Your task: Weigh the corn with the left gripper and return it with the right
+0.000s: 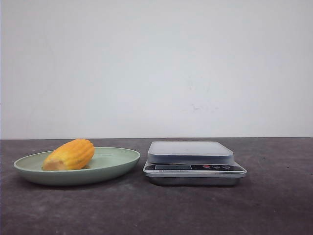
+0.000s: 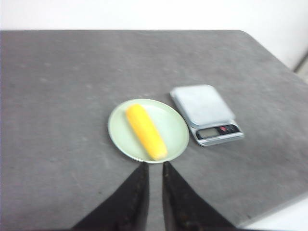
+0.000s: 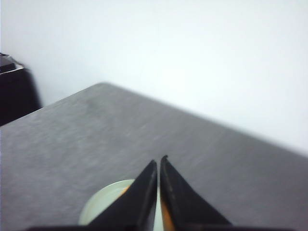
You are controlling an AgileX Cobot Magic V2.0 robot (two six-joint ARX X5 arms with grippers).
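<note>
So, corn weighed and returned, as far as I can judge. Corn (image 1: 69, 154) lies on its side in the pale green plate (image 1: 117, 164), paler cut end toward the plate's left rim in the front view. Kitchen scale (image 1: 194, 163) sits just beside the plate on its right, near but apparently not touching, platform bare. Display too small to read.

My left hand (image 2: 155, 169) hovers above the dark grey counter (image 2: 57, 96), short of the plate's near rim and well clear of the corn. Fingers (image 2: 139, 192) are nearly pressed together, only a thin slit between them, pinching nothing. From the left wrist view, plate, corn and scale are all ahead of me, corn running diagonally across the plate.

My right hand (image 3: 159, 163) is also up in the air, fingers (image 3: 178, 197) pressed almost together, holding nothing. Through them I see part of the plate and a sliver of orange, presumably the corn, partly hidden behind the fingers. Neither hand appears in the front view.

Remaining, by my estimate: only drawing the hands back. Already done:
- left hand spread, came down, gripped the corn
- carried it over to the scale platform, released
- right hand picked it off the scale, returned it to the plate

Corn is rounded, so I expect it could have rolled on the flat platform.
</note>
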